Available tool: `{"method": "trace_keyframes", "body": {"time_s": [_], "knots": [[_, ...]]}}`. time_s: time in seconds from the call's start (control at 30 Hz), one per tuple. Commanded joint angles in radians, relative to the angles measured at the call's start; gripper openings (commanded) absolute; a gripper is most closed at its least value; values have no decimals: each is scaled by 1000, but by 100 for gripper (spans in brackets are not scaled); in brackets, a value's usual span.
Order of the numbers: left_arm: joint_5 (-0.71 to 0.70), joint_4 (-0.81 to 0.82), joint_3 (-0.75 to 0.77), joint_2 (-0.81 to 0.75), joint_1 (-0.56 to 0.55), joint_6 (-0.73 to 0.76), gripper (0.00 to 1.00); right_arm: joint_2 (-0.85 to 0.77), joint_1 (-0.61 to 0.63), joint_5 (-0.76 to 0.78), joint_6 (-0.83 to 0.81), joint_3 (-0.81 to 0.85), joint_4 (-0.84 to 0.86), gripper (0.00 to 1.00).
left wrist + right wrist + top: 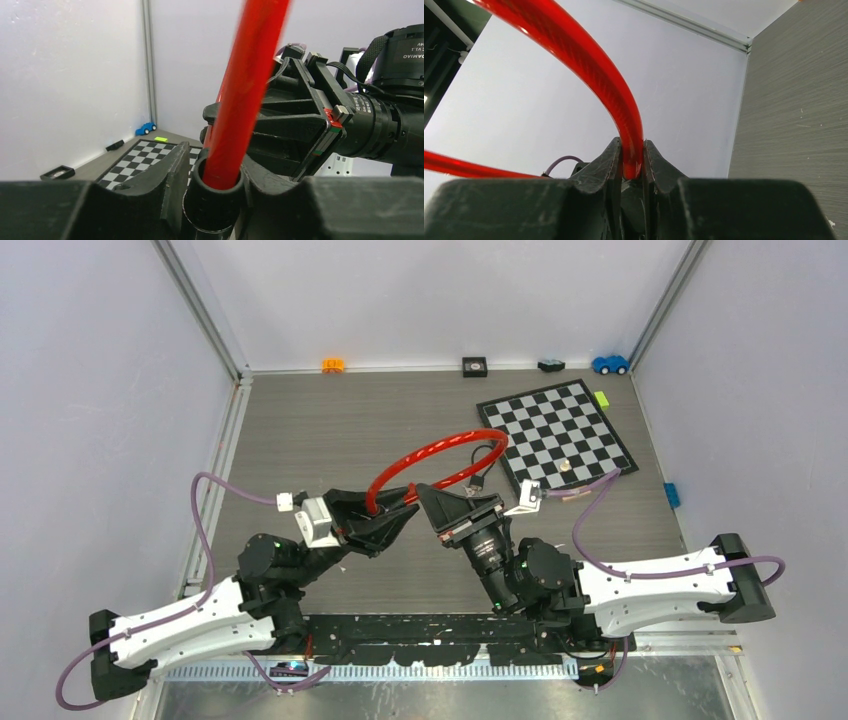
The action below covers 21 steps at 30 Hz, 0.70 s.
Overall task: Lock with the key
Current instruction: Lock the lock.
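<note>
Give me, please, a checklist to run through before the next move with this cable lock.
1. Right gripper clamped on the red cable: ok.
2. Left gripper firm on the black end collar: cannot tell; the collar sits between its fingers.
3. Is the key in sight: cannot tell; a small dark piece by the loop is too small to identify.
4. Loop clear of the chessboard: cannot tell; its far end overlaps the board's edge in the top view.
5. Cable unkinked between the grippers: ok, one smooth arc.
</note>
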Motion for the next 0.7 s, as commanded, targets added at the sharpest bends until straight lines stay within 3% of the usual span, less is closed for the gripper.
{"method": "trace_keyframes", "body": {"time_s": [0.0,0.17,0.27,0.53,0.6,0.67], "knots": [[12,16,12,-7,-3,-4,28,-3,4,-13,42,32,56,1],[-30,15,11,-12,-4,-17,2,-3,4,-18,41,32,59,1],[-74,12,8,-14,-3,-30,0,-3,4,-21,32,32,58,2],[-160,49,-6,-17,-3,-47,0,-4,4,-24,-1,27,55,45],[-168,52,-8,-22,-4,-47,0,-11,4,-28,-35,19,71,62],[-176,51,-8,-29,-3,-45,0,-28,5,-33,-80,9,84,69]]}}
